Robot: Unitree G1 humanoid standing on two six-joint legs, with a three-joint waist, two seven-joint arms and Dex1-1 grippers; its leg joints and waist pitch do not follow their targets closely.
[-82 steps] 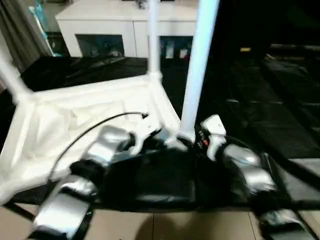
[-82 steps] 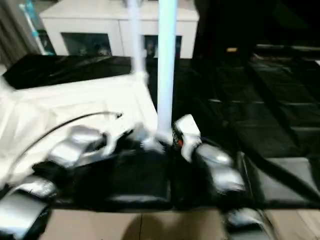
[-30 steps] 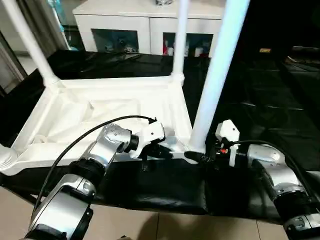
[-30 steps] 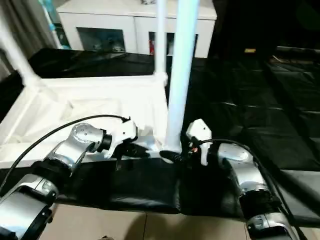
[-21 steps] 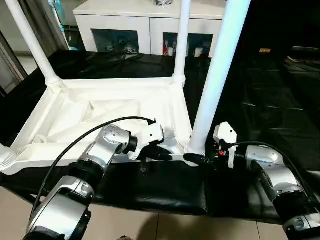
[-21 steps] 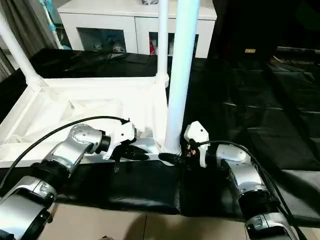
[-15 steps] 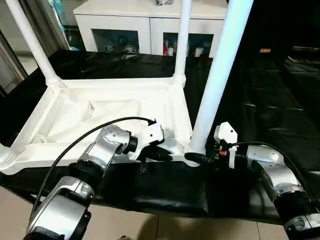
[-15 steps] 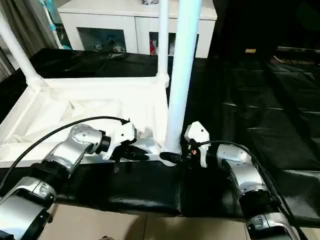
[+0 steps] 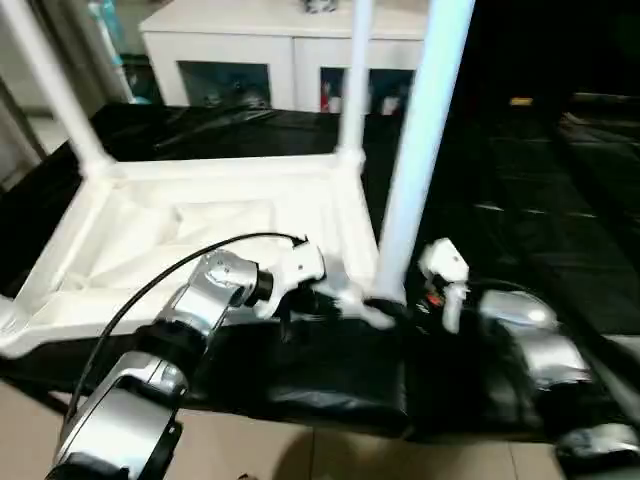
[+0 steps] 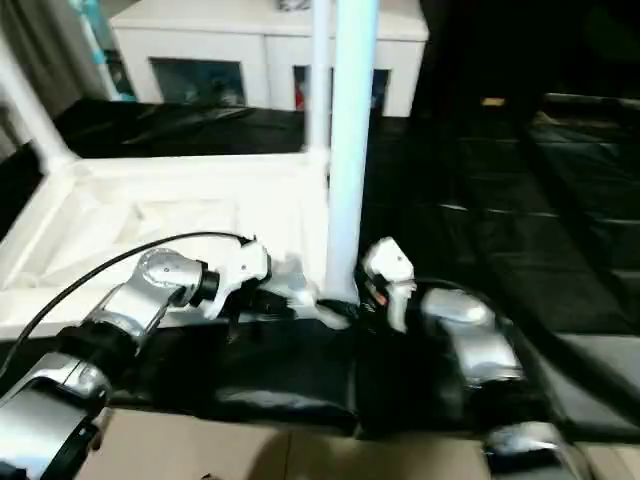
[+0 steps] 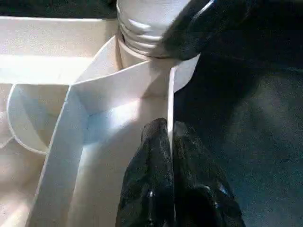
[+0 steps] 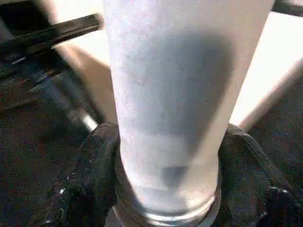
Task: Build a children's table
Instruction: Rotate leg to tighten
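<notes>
The white table top (image 9: 150, 225) lies upside down on a black-covered surface, ribbed underside up. Three white legs stand in its corner sockets: far left (image 9: 50, 90), far right (image 9: 352, 90) and near right (image 9: 415, 150). My left gripper (image 11: 167, 130) is shut on the thin rim of the table top (image 11: 171, 90), close to the near right socket. My right gripper (image 12: 165, 161) is shut around the base of the near right leg (image 12: 175, 80), one black finger (image 12: 90, 175) on each side. The near left corner is cut off at the picture's edge.
A white cabinet (image 9: 260, 40) with glass doors stands behind the work surface. Black sheeting (image 9: 530, 210) covers the surface to the right of the table top. A black cable (image 9: 170, 275) loops over my left forearm. Tan floor (image 9: 300, 450) shows at the front.
The whole picture has shifted a little and blurred, so the camera moved. Both grippers keep their holds on the rim and the leg's base; the near right leg stands slightly more upright.
</notes>
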